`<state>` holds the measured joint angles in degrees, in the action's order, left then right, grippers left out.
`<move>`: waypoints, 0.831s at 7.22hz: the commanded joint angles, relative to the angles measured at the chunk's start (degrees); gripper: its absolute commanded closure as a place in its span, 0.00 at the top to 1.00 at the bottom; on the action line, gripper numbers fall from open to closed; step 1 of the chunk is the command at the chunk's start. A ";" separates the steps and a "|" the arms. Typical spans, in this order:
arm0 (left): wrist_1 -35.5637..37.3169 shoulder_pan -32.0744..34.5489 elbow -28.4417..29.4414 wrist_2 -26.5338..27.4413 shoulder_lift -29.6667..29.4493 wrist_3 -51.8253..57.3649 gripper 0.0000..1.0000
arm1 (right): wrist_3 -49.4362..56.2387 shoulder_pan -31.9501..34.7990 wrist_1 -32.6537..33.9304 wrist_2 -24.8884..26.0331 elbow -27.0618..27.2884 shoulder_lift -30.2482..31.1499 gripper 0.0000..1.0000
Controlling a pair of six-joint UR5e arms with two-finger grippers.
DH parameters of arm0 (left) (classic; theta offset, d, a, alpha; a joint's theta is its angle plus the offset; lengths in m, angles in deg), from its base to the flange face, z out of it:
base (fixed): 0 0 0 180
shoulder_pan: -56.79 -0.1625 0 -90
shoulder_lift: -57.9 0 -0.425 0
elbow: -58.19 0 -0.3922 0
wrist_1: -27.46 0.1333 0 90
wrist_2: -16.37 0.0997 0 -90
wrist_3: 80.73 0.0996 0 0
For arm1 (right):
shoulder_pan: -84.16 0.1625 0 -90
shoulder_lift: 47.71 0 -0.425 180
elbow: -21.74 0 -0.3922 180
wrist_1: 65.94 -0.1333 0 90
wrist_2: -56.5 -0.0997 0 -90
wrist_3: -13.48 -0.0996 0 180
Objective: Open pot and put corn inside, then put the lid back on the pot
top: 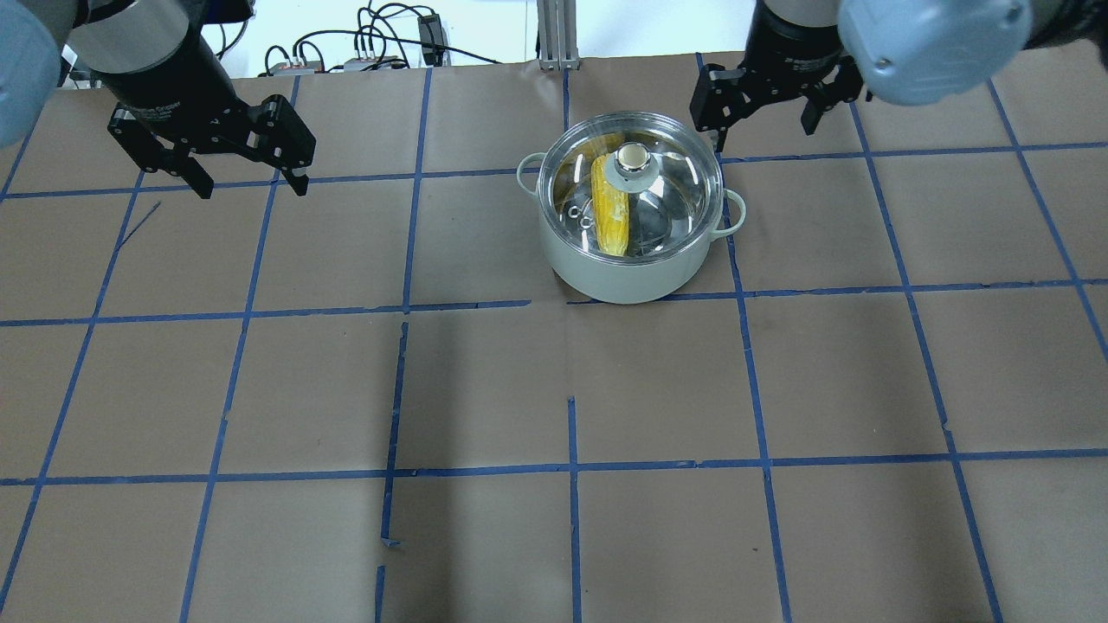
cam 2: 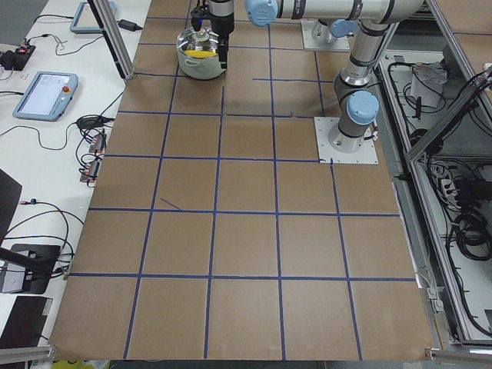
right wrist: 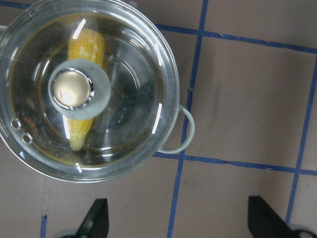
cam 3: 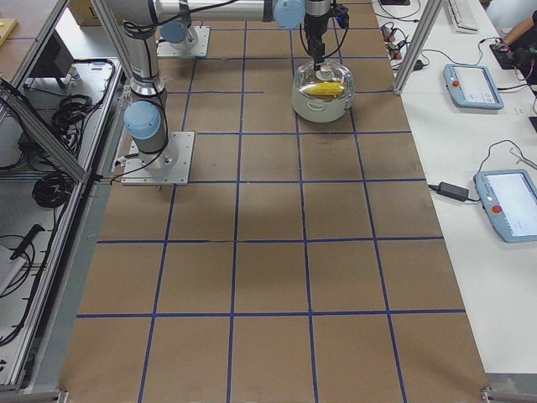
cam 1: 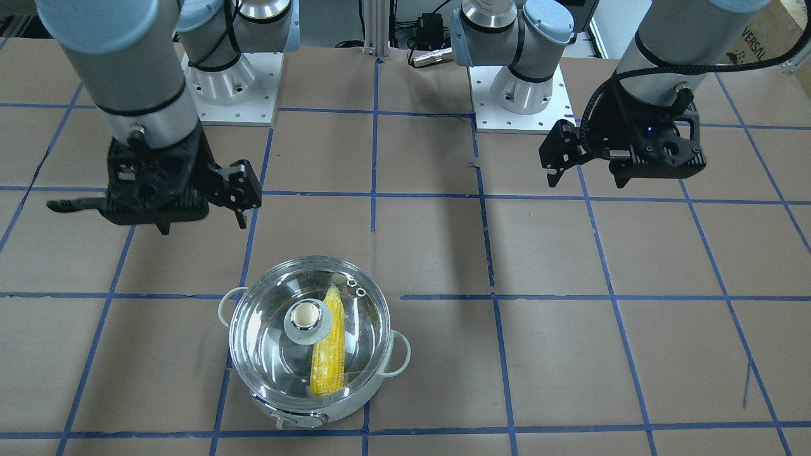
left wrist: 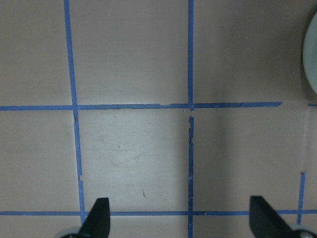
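The pot (top: pixel 632 270) stands on the table in the far middle, with the glass lid (top: pixel 671 177) seated on its rim and the knob (top: pixel 632 158) on top. The yellow corn (top: pixel 608 212) lies inside and shows through the glass. My right gripper (top: pixel 766 121) hovers open and empty beside the pot's far right side; in its wrist view the lid (right wrist: pixel 124 99) and the corn (right wrist: pixel 85 44) are ahead of the fingers (right wrist: pixel 96 220). My left gripper (top: pixel 251 182) is open and empty, well to the pot's left, over bare table.
Brown paper with a blue tape grid (top: pixel 571 467) covers the table. The arm base plates (cam 1: pixel 231 88) stand at the robot's side. Cables and a metal post (top: pixel 554 35) are past the far edge. The pot's edge (left wrist: pixel 312 59) shows at the right of the left wrist view.
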<state>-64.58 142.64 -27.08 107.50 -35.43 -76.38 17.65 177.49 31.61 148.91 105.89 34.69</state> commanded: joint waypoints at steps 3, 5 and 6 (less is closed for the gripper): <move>0.02 0.63 -1.46 -0.08 0.43 -0.32 1.00 | 4.62 -6.14 -4.27 -5.57 1.55 6.62 1.00; 0.37 0.98 -1.74 -0.08 0.69 -0.31 1.00 | 3.83 -6.67 -6.15 -4.96 1.38 6.28 1.00; 0.37 0.99 -1.22 0.01 0.52 -0.05 1.00 | 3.74 -6.67 -6.06 -5.04 0.94 6.28 1.00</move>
<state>-64.27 143.54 -28.62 107.44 -34.85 -76.62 21.52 170.93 25.86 143.75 107.28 40.94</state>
